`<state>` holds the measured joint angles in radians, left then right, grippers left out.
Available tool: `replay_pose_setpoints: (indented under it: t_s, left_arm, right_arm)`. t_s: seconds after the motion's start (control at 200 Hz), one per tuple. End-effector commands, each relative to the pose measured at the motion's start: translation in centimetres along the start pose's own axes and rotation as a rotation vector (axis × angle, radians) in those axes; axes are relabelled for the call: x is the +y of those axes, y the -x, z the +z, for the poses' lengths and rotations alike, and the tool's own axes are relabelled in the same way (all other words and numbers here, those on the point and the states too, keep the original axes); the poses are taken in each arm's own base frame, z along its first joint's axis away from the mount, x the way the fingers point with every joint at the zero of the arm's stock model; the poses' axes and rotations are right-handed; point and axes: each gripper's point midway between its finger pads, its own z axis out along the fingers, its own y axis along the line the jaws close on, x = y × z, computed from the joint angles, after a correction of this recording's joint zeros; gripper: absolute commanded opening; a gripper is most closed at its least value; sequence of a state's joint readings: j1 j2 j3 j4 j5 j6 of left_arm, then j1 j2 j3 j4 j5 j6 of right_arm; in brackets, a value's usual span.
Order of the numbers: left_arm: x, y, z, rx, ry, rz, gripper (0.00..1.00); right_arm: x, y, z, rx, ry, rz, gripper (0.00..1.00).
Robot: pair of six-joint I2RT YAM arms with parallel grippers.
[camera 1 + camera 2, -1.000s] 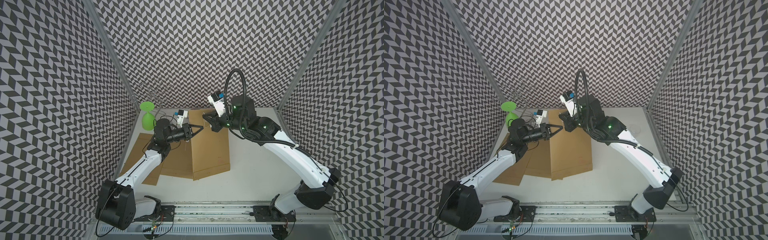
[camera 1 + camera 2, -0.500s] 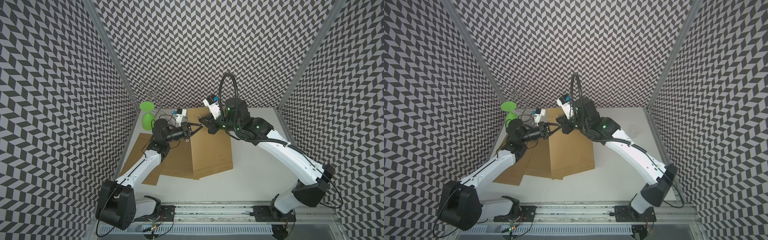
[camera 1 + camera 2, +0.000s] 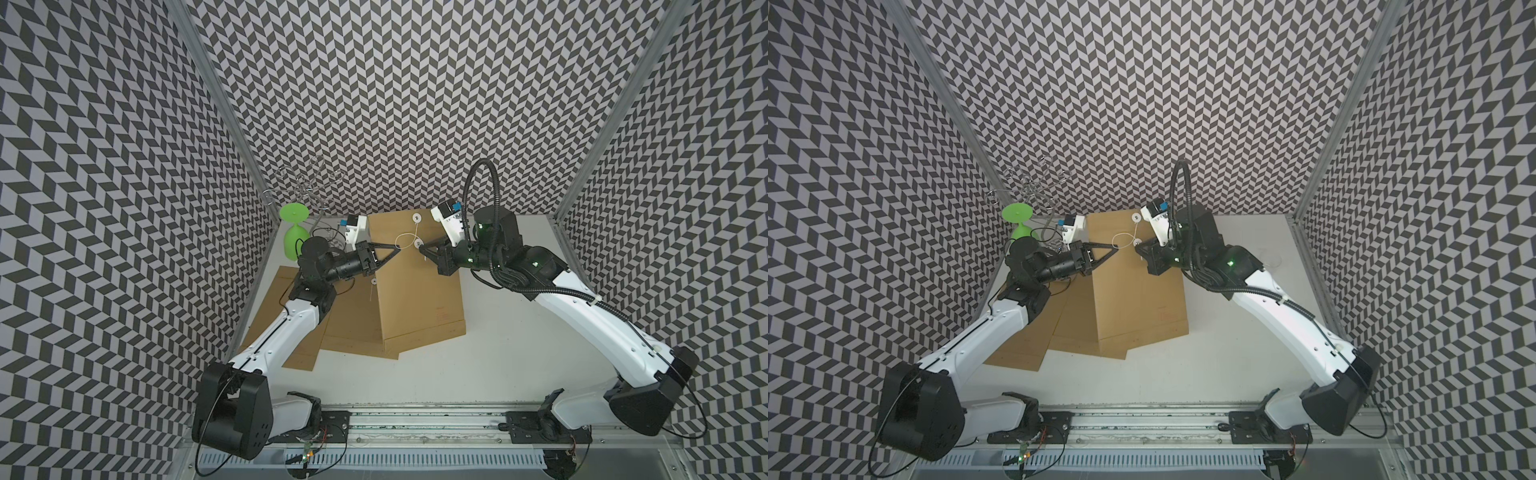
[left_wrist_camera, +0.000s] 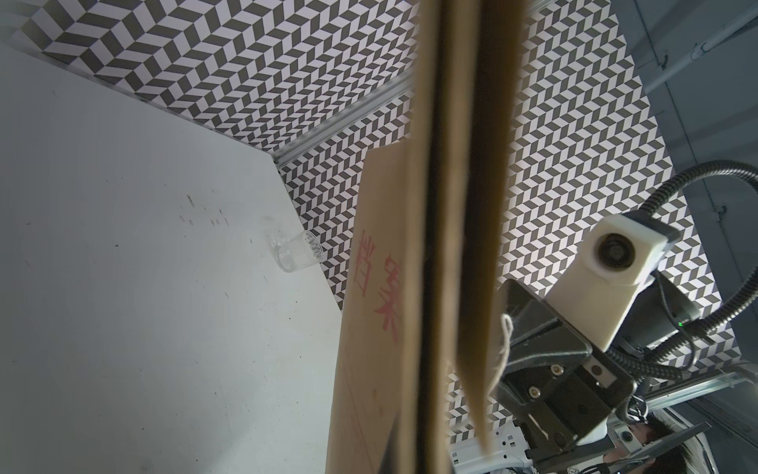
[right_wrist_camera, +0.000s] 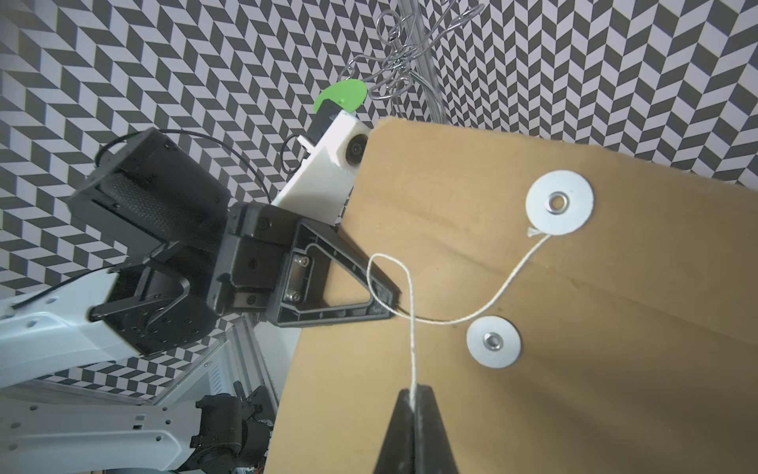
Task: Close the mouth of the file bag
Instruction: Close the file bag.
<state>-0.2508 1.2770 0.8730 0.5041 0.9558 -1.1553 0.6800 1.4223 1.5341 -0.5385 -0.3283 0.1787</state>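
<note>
The right gripper (image 5: 412, 400) is closed, its tips pinching the free end of the white string (image 5: 512, 283). From there the string rises, makes 1 slack loop and runs to the upper disc (image 5: 560, 203) on the flap (image 5: 463, 193), where it is anchored. The lower disc (image 5: 493, 341), on the body just past the flap's edge, has no turns on it yet. The left gripper (image 5: 391, 307) is closed too, clamped on the side edge of the file bag (image 5: 574, 390) at flap level.

The bag is held up above other brown bags (image 3: 353, 324) at the far middle of the counter (image 3: 519, 353), mouth toward the back wall.

It looks like light, stiff kraft paper: it would slide readily and crease if bent, so a side-edge hold suits it. The string is thin and limp and could slip from smooth tips. It is best held near its end under light tension and led under the lower disc's rim, because the 2 thin discs could tear under a hard pull.
</note>
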Motion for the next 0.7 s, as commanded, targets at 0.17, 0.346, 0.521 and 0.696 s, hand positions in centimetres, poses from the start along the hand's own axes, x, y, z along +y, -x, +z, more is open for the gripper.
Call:
replay_pose_setpoints:
  t_s: [0.17, 0.346, 0.521, 0.696]
  left_arm:
    - [-4.8, 1.9, -0.8, -0.026, -0.094, 0.112, 0.00]
    - [-6.1, 2.0, -1.0, -0.019, -0.127, 0.129, 0.00]
    - [-6.8, 1.9, -1.1, -0.015, -0.139, 0.140, 0.00]
    - [-7.4, 1.8, -1.2, -0.009, -0.152, 0.152, 0.00]
  right_arm:
    - [-1.3, 0.2, -1.4, -0.049, -0.005, 0.022, 0.00]
    - [-2.7, 0.0, -1.9, -0.053, -0.030, 0.039, 0.00]
    - [-3.3, -0.1, -2.1, -0.059, -0.034, 0.049, 0.00]
    - [-4.1, 0.0, -2.3, -0.060, -0.052, 0.057, 0.00]
